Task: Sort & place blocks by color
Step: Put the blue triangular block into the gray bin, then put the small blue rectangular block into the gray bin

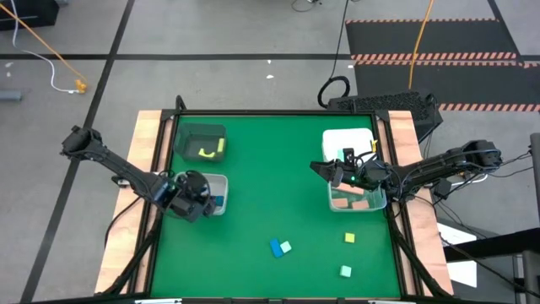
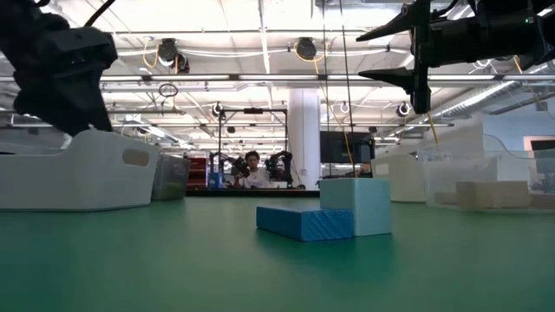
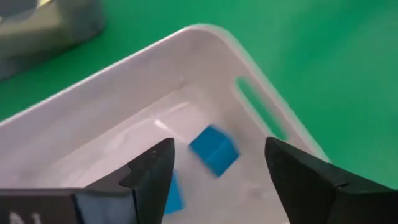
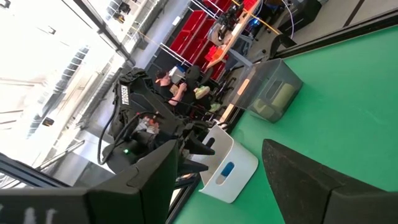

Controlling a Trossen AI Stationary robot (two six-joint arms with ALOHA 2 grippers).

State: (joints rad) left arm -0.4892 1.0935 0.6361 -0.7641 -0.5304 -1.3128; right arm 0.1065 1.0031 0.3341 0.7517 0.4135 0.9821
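Blue cube (image 3: 214, 150) in the white bin (image 3: 211, 43), under your left gripper (image 3: 217, 168).
You see its fingers apart, holding nothing, and a second blue block (image 3: 173, 194) beside the cube. Your right gripper (image 1: 325, 171) hangs open and empty over the clear bin (image 1: 377, 203) (pink blocks (image 1: 350, 200) inside). Four blocks (image 1: 280, 247) lie on the mat (image 1: 270, 169).

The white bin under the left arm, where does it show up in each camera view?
High view: white bin at the mat's left edge, under the left claw.
Low view: far left.
Left wrist view: fills the frame, blue blocks inside.
Right wrist view: low centre, across the mat.
Shared landmark: the dark bin beside it.
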